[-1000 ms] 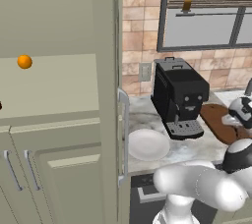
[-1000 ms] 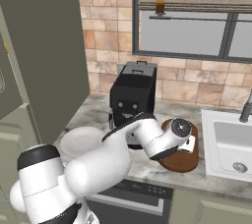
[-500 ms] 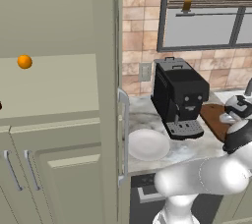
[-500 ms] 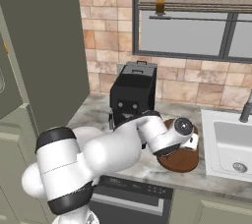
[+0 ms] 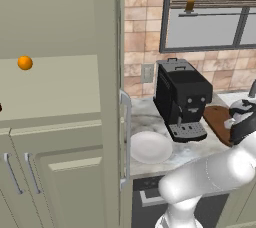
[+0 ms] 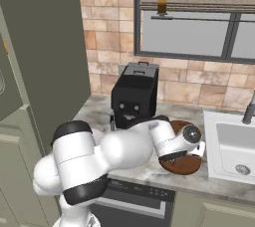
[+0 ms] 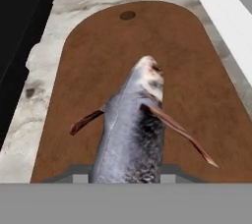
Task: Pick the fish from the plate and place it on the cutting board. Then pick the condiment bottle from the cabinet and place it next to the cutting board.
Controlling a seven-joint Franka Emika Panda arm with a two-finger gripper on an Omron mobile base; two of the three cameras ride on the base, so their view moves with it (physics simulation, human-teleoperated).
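While the arm has only shifted slightly at the right end of the desk over the last second, the left base view now shows the wrist above the round dark brown wooden cutting board (image 5: 218,120), beside the black coffee machine (image 5: 181,97). The plain white round plate (image 5: 149,146) sits bare near the front edge, so the fish has been carried off it. The small orange ball (image 5: 24,62) lies in the shelf recess of the pale sage-green cabinet (image 5: 60,122); the bottle cannot be made out there.

Right base view: the claw (image 6: 180,156) hangs low over the board's front part, just beside the white sink (image 6: 234,146) at the desk's right end. The coffee machine stands behind it.

Hand view: the grey silver fish (image 7: 132,134) with reddish-brown fins is clamped tail-end between the narrowly parted jaws, head pointing along the board, its body over the board's middle. Contact with the wood cannot be told.

Judgement: first half nearly done; release remains. Afterwards the coffee machine stands between board and cabinet.
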